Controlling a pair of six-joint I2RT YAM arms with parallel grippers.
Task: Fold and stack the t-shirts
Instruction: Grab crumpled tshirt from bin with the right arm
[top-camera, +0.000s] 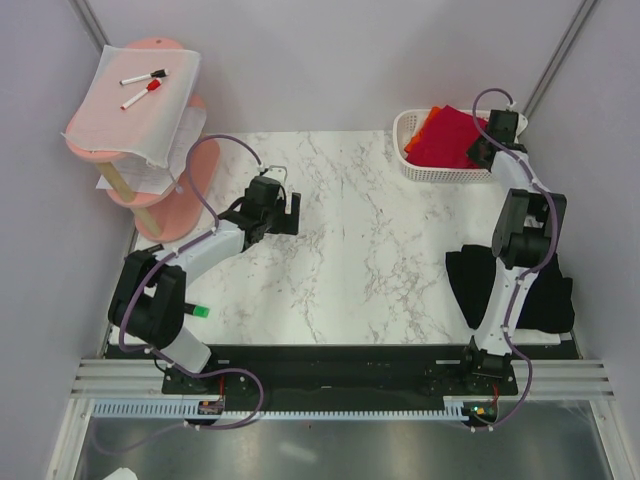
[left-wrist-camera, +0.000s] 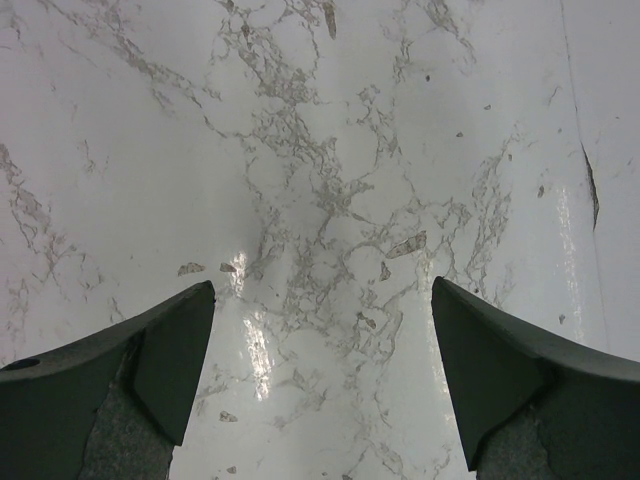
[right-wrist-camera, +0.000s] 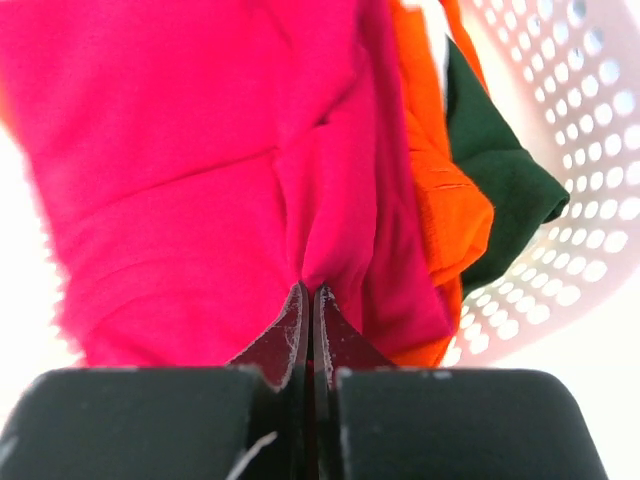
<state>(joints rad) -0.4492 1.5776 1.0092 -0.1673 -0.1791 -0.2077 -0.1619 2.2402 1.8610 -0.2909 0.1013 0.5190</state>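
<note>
The crimson red t-shirt (top-camera: 447, 138) lies bunched on top in a white perforated basket (top-camera: 420, 168) at the table's back right. The orange t-shirt (top-camera: 420, 124) shows under it. In the right wrist view the red shirt (right-wrist-camera: 190, 170) fills the frame, with the orange shirt (right-wrist-camera: 440, 190) and a dark fabric (right-wrist-camera: 500, 170) beside it against the basket wall (right-wrist-camera: 580, 120). My right gripper (right-wrist-camera: 312, 291) is shut, pinching a fold of the red shirt; it also shows over the basket's right end (top-camera: 482, 150). My left gripper (left-wrist-camera: 322, 292) is open and empty over bare marble, left of centre (top-camera: 284, 213).
A pink tiered stand (top-camera: 150, 205) at the back left carries a white sheet (top-camera: 140, 105) with marker pens. Black cloth (top-camera: 468, 282) lies beside the right arm's base at the table's near right. A small green object (top-camera: 200, 311) sits near the left arm's base.
</note>
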